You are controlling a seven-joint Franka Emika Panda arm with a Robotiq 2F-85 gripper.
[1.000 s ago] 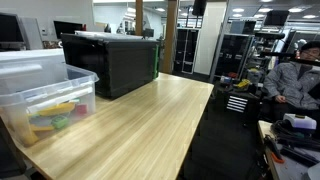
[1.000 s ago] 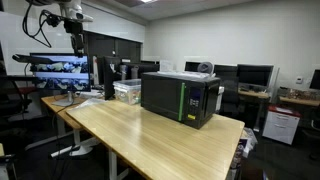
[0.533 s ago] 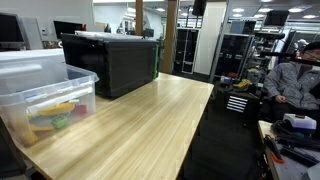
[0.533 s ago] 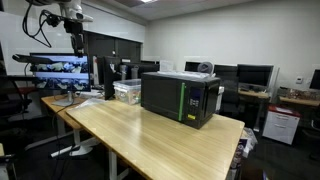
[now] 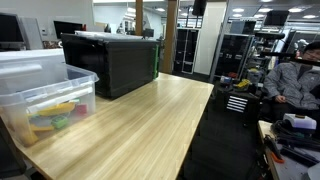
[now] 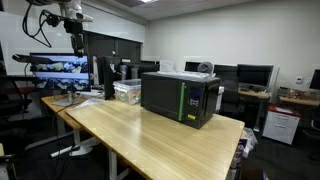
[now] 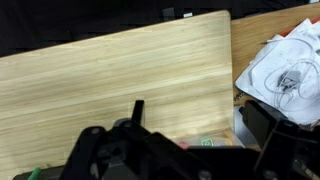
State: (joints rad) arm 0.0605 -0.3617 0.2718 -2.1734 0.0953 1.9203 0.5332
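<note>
My gripper (image 7: 195, 135) is open and empty, with its two dark fingers spread wide at the bottom of the wrist view. It hangs high above the wooden table (image 7: 120, 70), touching nothing. In an exterior view the arm is raised at the far end of the table, with the gripper (image 6: 75, 38) pointing down. A clear plastic bin (image 5: 45, 95) with coloured items lies on the table; it also shows in the other exterior view (image 6: 127, 92) and partly below the fingers in the wrist view (image 7: 205, 142). A black microwave (image 5: 110, 62) stands shut on the table (image 6: 180, 97).
White papers with a tangled cable lie beyond the table's edge. A seated person (image 5: 295, 75) is off to one side of the table. Monitors (image 6: 65, 68) and desks stand behind the arm. The table edge (image 5: 195, 130) drops to the floor.
</note>
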